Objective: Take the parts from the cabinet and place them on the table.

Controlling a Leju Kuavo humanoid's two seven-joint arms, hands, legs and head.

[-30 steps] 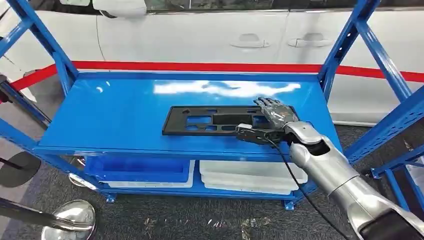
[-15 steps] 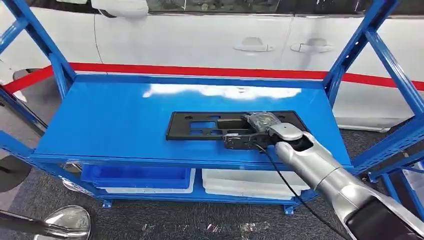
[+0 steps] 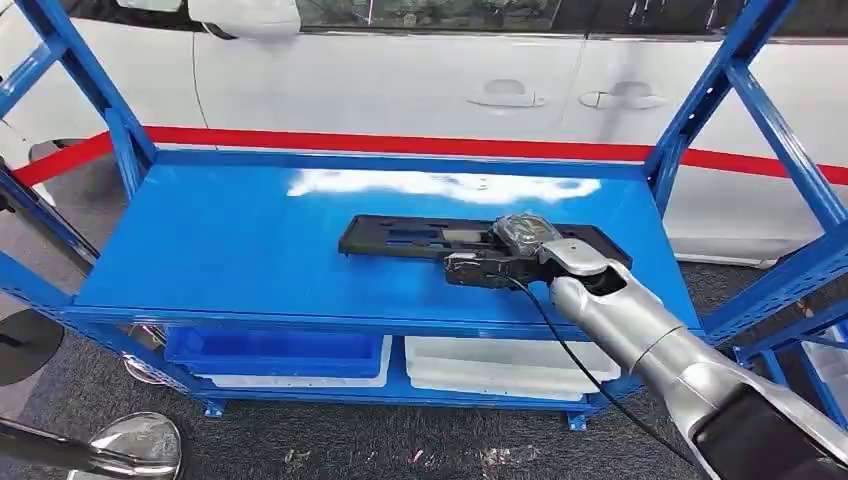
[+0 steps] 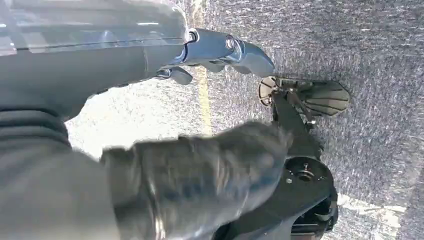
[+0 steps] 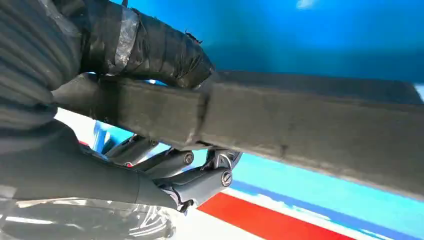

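A flat black plastic part (image 3: 410, 237) with several cut-outs lies lengthwise on the blue cabinet shelf (image 3: 230, 240). My right hand (image 3: 525, 240) grips its right end, and the part looks tilted, raised off the shelf on that side. In the right wrist view the taped thumb (image 5: 145, 45) is under the part's near edge (image 5: 320, 120) and the fingers (image 5: 200, 182) curl over its top. My left hand (image 4: 150, 55) hangs over grey carpet with its fingers apart and nothing in it.
Blue uprights (image 3: 700, 100) frame the shelf on both sides. A blue bin (image 3: 275, 350) and a white bin (image 3: 500, 365) sit on the lower shelf. A white car (image 3: 420, 80) stands close behind. A chrome stanchion base (image 3: 130, 440) stands on the floor at the left.
My right hand went from lying flat on the part's right end to closing around it. The part's right end has come up off the shelf. The camera has shifted slightly.
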